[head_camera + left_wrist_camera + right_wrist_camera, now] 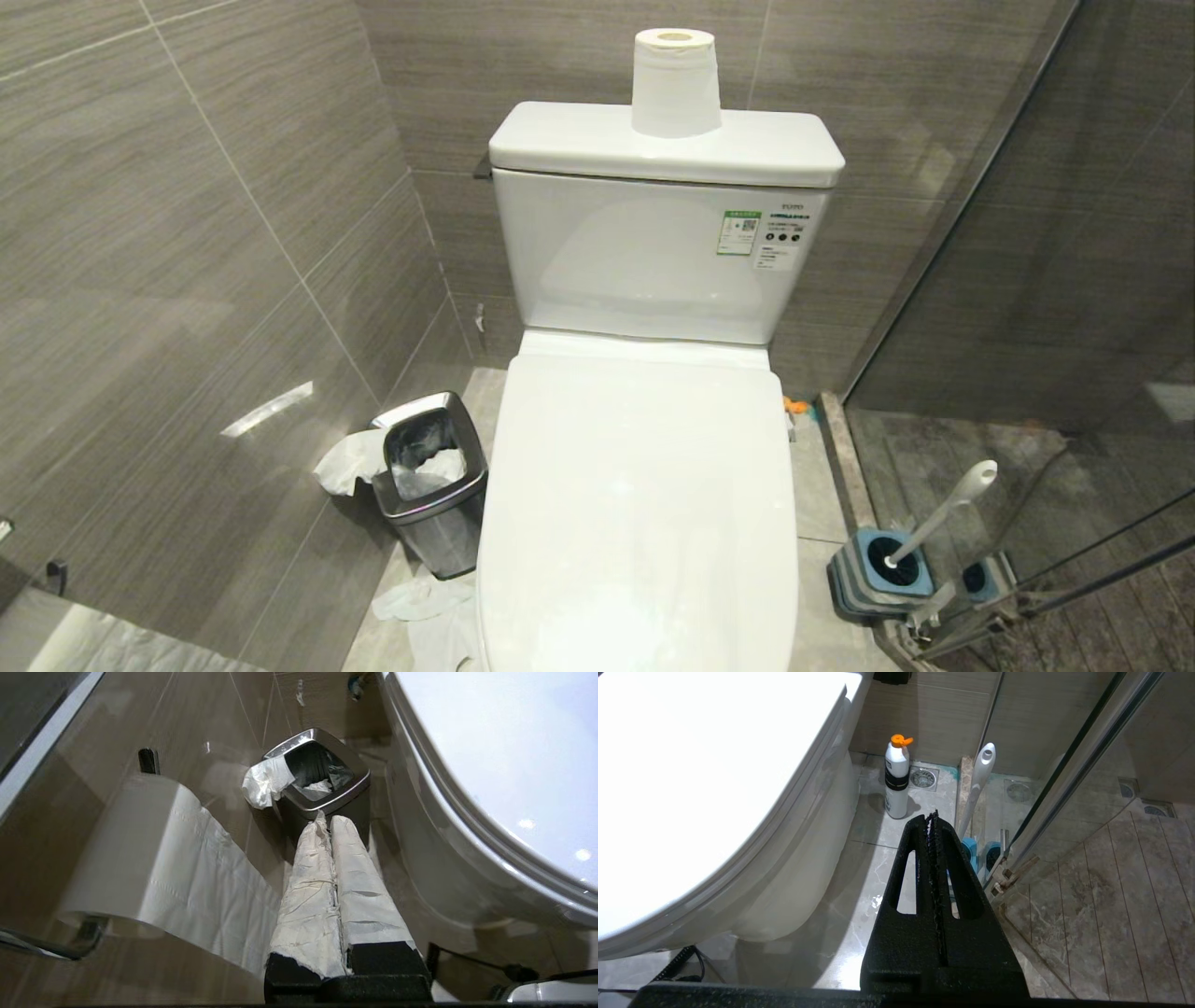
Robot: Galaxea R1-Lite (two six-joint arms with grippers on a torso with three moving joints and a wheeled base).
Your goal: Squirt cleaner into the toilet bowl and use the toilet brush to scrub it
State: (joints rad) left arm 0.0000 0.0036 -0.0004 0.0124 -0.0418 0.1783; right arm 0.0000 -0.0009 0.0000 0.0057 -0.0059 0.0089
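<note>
Head view showed you the toilet bowl (639,504) with its lid down, so the basin was hidden and no cleaner could be seen in it. Neither arm appeared in that view. The toilet brush (943,511) stood in its blue-and-grey holder (878,574) on the floor at the robot's right side of the toilet, near the glass shower partition (1046,280), and its long white handle leaned up and away from the toilet. In the right wrist view, the right gripper (934,817) had its jaws closed together with nothing between them, and the brush handle (978,784) rose just beyond and to one side of the tips, apart from them. A white bottle with an orange cap (896,779) stood upright on the floor between the toilet base and the brush; I judge this was the cleaner bottle. In the left wrist view, the left gripper (327,820), its fingers wrapped in white tape, was also closed and empty, and it pointed at the steel waste bin (322,781) on the other side of the toilet, beside a toilet paper roll (154,858) on the wall. So the right arm was clearly the nearer one to both bottle and brush. I think the lid had to be lifted first, and the task had not really started yet.
</note>
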